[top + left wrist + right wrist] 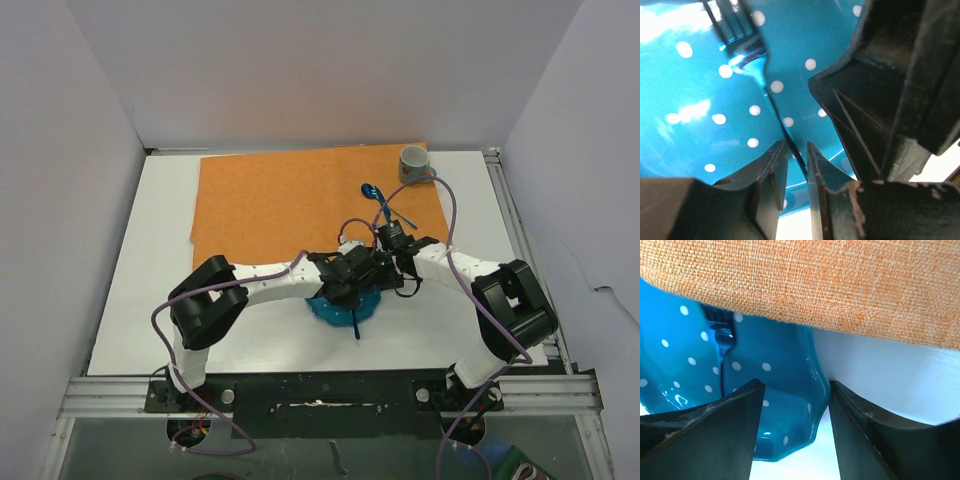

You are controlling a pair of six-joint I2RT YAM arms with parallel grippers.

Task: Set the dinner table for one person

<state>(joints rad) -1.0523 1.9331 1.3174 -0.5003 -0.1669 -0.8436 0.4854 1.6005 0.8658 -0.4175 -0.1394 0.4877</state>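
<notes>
Mug point(413, 160) and spoon point(372, 192) sit on the orange cloth point(270, 200). The plate point(323, 313) with its fork point(747, 55) lies nearer, not yet placed. The right gripper point(796, 385) gapes open. The left gripper point(796, 150) straddles the fork handle, but I can't tell whether it grips.

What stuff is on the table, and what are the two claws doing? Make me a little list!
table: white, with an orange cloth on it
plate: blue with white dots, at the cloth's near edge
fork: shiny blue, lying on the plate
spoon: blue, on the cloth
mug: grey, at the cloth's far right corner
left claw: fingers close on either side of the fork's handle; gripping or not, can't tell
right claw: open, over the plate's rim
</notes>
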